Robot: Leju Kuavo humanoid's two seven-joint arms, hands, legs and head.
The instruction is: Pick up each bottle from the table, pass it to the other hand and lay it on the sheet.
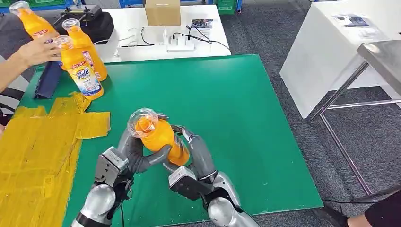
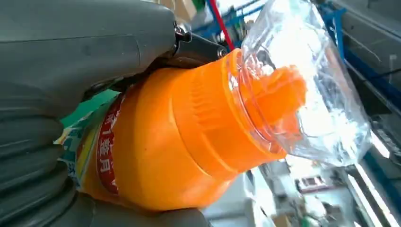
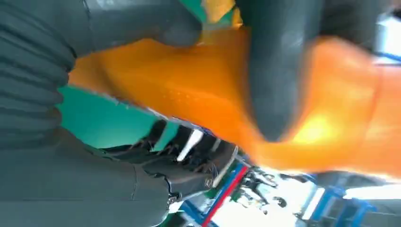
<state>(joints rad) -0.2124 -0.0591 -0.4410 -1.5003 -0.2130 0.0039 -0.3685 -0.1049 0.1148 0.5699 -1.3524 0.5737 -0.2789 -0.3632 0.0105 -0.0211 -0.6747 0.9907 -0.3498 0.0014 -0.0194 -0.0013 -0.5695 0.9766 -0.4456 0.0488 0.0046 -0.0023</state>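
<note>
Surface: a green mat [image 1: 227, 104] covers the table, with a crumpled yellow sheet [image 1: 38, 146] on its left part; grey carpet lies around it.
Held bottle: an orange bottle [image 1: 158, 137] with a clear cap is lifted above the mat, tilted, cap toward the left hand's side, caught between the fingers of both hands.
Left hand: the left hand [image 1: 137, 153] wraps the bottle just below its cap, thumb under it and fingers curled around.
Right hand: the right hand [image 1: 194, 151] curls its fingers around the bottle's lower body, touching it from the other side.
Other bottles: three orange bottles [image 1: 82, 61] stand well beyond the fingers, at the mat's far left corner.
Person: a person's hand [image 1: 35, 51] rests on those bottles.
Background: a white table [image 1: 142, 47] with a cardboard box [image 1: 162, 12] and cables.
</note>
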